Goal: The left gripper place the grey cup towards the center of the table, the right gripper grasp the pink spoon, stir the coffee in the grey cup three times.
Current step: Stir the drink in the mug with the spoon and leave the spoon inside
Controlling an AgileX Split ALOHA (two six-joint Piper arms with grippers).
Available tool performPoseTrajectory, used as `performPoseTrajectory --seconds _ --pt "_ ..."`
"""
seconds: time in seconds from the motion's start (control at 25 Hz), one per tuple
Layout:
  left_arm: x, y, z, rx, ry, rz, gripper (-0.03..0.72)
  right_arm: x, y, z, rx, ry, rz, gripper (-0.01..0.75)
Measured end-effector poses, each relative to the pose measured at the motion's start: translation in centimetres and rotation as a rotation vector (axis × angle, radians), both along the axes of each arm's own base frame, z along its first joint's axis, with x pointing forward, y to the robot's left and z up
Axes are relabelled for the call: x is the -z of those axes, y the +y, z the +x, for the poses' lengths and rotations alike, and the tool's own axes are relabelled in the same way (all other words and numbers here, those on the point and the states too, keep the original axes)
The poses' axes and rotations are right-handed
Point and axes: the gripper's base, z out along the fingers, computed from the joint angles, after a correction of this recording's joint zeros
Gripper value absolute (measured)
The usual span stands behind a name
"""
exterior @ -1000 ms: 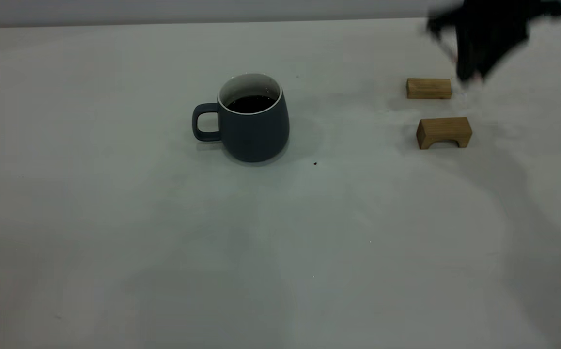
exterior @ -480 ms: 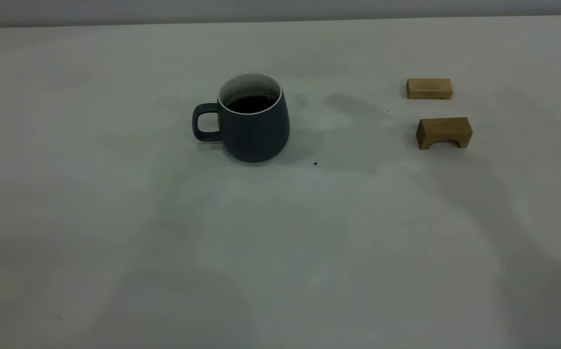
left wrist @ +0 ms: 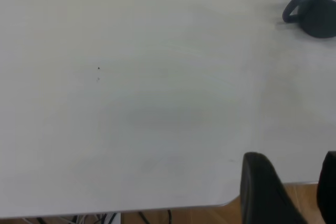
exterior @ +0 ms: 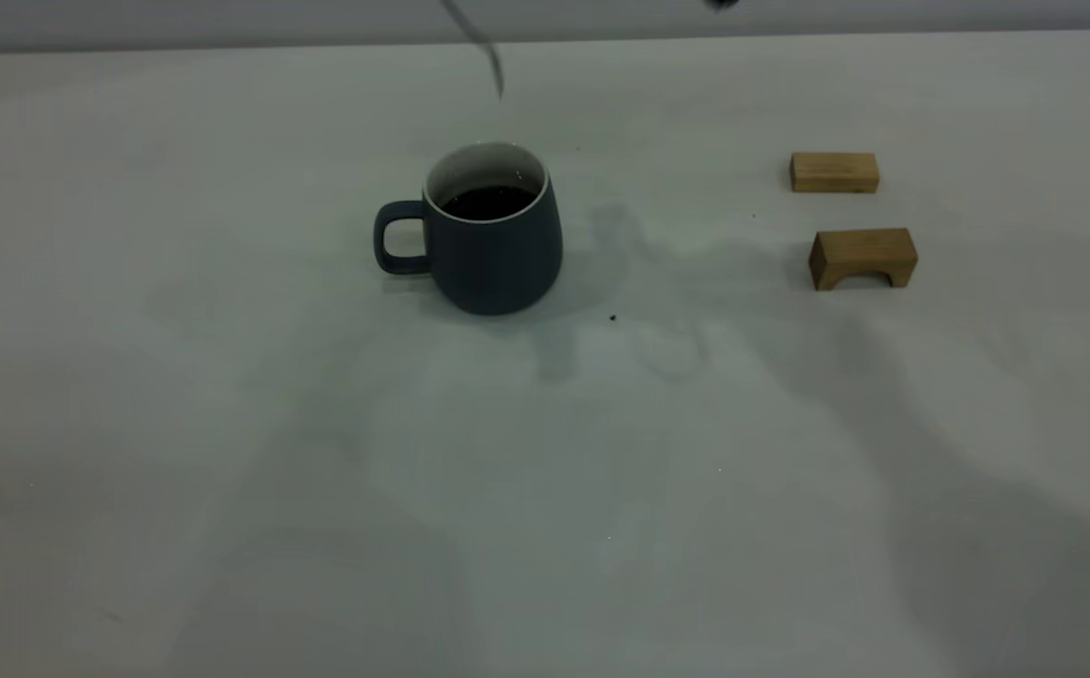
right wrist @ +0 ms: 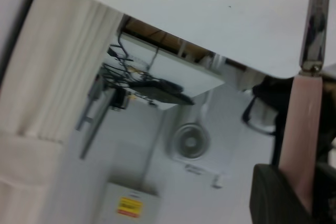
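Note:
The grey cup (exterior: 493,250) stands upright near the middle of the table (exterior: 545,471), handle to the left, with dark coffee (exterior: 488,201) inside. It also shows far off in the left wrist view as the grey cup (left wrist: 315,9). My left gripper (left wrist: 294,192) hangs open and empty over the table's edge, well away from the cup. My right gripper (right wrist: 303,195) is shut on the pink spoon (right wrist: 305,129) by its pink handle, the metal neck pointing away. In the exterior view only the spoon's blurred metal end (exterior: 490,56) shows, high above the cup's rim.
Two small wooden blocks lie at the right: a flat one (exterior: 834,172) farther back and an arched one (exterior: 863,257) nearer. A tiny dark speck (exterior: 613,318) sits just right of the cup. A dark bit of the right arm (exterior: 722,5) touches the top edge.
The right arm rose from over the wooden blocks and left the exterior view. The spoon's metal end now appears high above the cup. The cup has not moved.

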Motion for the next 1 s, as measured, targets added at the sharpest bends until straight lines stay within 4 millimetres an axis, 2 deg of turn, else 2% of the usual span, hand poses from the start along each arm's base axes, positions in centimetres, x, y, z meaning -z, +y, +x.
performPoseTrajectory --seconds 0.16,0.36,0.68,0.84,1.0 --pt "0.0 0.0 0.0 0.0 0.0 0.0 0.331 2.9 0.2 0.7 0.077 0.09 0.021 0.145" --pt "0.0 0.0 0.0 0.0 0.0 0.0 0.331 5.4 0.3 1.1 0.148 0.173 0.055 0.145" --pt "0.0 0.0 0.0 0.0 -0.001 0.0 0.331 10.0 0.3 1.9 0.246 0.215 0.082 0.145" --pt "0.0 0.0 0.0 0.0 -0.001 0.0 0.331 11.0 -0.1 2.3 0.242 0.146 0.046 0.145" --pt "0.0 0.0 0.0 0.0 -0.001 0.0 0.331 11.1 -1.7 2.9 0.233 0.171 0.032 0.145"
